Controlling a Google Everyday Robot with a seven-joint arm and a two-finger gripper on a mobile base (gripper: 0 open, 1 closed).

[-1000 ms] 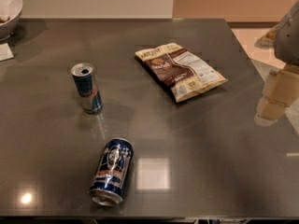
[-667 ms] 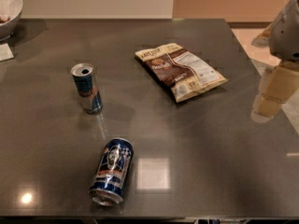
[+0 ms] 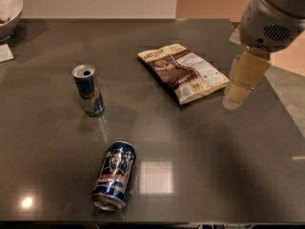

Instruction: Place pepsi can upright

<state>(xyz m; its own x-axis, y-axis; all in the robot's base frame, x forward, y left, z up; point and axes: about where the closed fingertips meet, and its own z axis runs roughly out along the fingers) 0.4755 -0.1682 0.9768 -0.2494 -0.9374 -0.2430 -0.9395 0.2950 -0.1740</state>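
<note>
The pepsi can [image 3: 114, 174] lies on its side near the front edge of the dark table [image 3: 214, 166], its silver end toward the front. It is dark blue with a red-white-blue logo band. My gripper [image 3: 237, 93] hangs above the table's right side, just right of the snack bag and far from the can, with nothing seen in it. The grey arm housing [image 3: 276, 18] sits above it at the top right.
A slim blue-and-silver energy drink can [image 3: 88, 89] stands upright left of centre. A brown and cream snack bag [image 3: 182, 71] lies flat at centre right. A white bowl [image 3: 8, 6] sits at the far left corner, with a white scrap [image 3: 5, 53] below it.
The arm and gripper have moved left, further in over the table's right side. The cans and the bag have not moved.
</note>
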